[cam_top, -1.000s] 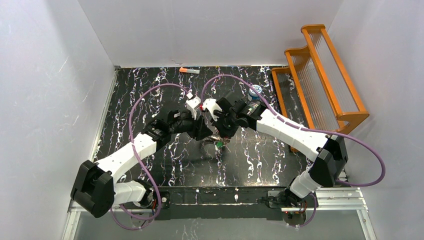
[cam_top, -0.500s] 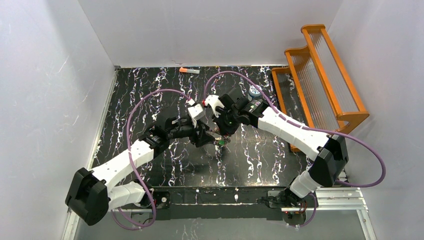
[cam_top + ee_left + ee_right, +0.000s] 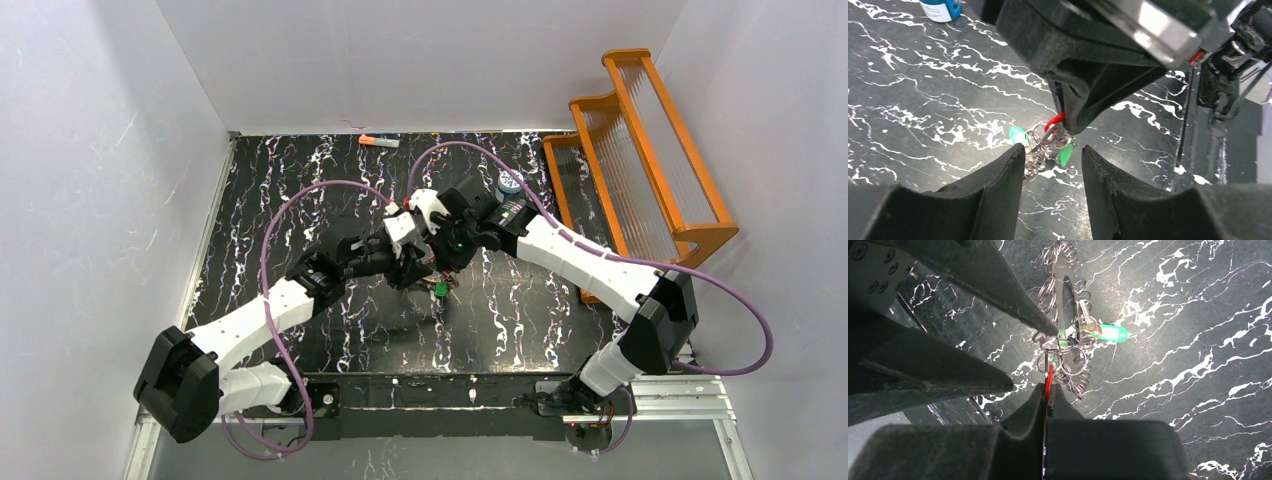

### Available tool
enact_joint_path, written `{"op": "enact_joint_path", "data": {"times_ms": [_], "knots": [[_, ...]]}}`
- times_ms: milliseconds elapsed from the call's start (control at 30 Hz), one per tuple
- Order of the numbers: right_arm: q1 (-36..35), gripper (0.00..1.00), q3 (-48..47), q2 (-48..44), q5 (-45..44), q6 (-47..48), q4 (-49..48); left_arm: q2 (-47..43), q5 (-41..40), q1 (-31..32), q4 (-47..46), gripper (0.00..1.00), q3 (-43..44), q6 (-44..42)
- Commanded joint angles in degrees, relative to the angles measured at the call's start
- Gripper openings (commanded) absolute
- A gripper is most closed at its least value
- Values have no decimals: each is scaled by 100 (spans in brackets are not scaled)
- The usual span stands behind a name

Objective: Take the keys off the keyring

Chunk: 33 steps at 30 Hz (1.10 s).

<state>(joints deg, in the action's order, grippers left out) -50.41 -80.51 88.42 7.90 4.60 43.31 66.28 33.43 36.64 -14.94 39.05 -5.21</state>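
The keyring (image 3: 1066,292) hangs edge-on, dark grey with wire loops along its rim; it also shows in the left wrist view (image 3: 1036,150) and the top view (image 3: 430,277). My right gripper (image 3: 1048,387) is shut on the red key (image 3: 1049,376), holding the bunch well above the table. One green key (image 3: 1110,332) sticks out sideways; a second green key (image 3: 1017,134) shows at the left fingertip. My left gripper (image 3: 1053,152) is open, with its jaws on either side of the bunch, not touching it. In the top view both grippers, left (image 3: 413,270) and right (image 3: 440,262), meet at mid-table.
A blue-and-white canister (image 3: 509,183) stands behind the right arm. An orange-and-grey stick (image 3: 379,141) lies at the table's far edge. An orange wooden rack (image 3: 640,140) stands along the right side. White walls enclose the black marbled table (image 3: 300,200).
My left arm has shifted slightly and turned its open gripper at the hanging bunch. My right gripper has shifted only slightly, still holding the red key.
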Motion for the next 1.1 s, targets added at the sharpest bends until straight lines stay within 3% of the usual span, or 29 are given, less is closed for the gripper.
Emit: {"op": "enact_joint_path", "data": {"times_ms": [0, 267, 767, 1067], "knots": [[12, 1, 79, -370, 168, -88, -368, -243, -717, 148, -268, 44, -134, -357], [139, 1, 323, -554, 255, -71, -566, -620, -1403, 266, -230, 45, -406, -637], [181, 1, 614, -814, 639, -86, -947, -115, -1806, 885, -439, 43, -157, -1001], [181, 1, 649, -833, 699, -75, -930, -18, -2132, 968, -671, 27, -117, -1239]]}}
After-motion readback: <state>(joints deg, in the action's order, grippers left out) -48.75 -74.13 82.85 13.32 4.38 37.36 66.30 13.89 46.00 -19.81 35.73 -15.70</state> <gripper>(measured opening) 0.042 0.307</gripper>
